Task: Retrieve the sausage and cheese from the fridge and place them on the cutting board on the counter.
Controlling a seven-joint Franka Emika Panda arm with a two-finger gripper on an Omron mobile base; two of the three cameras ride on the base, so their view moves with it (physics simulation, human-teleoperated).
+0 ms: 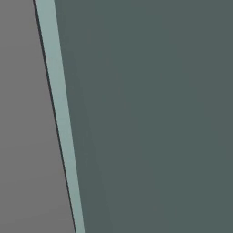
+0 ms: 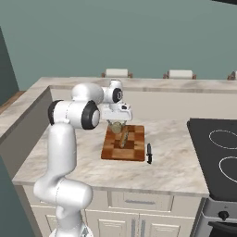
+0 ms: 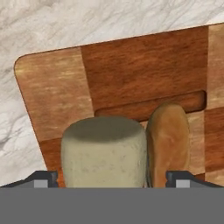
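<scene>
Tool [image 3: 112, 178] spread; speckled cheese [image 3: 104, 151] drum (sausage [image 3: 168, 142] beside)

no readable text, labels or numbers

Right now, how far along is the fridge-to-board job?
Looks nearly done: the sausage and the cheese both sit on the cutting board on the counter. In hand: nothing; the claw stands open, its fingertips either side of the cheese, the right one over the sausage. Left: lift the claw clear.
</scene>
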